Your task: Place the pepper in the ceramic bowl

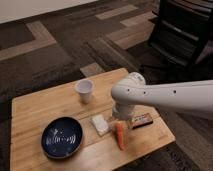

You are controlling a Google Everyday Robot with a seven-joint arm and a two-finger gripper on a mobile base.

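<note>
The orange pepper (120,135) lies on the wooden table (40,107) near its front right, pointing toward the front edge. The dark-blue ceramic bowl (62,137) sits at the front left, well apart from the pepper. My gripper (121,118) hangs down from the white arm (165,96) right above the pepper's top end. The arm comes in from the right and hides the gripper's upper part.
A small white cup (84,91) stands behind the bowl. A whitish block (99,124) lies just left of the pepper. A dark red-labelled bar (141,120) lies just right of it. A black chair (182,30) stands at the far right on the carpet.
</note>
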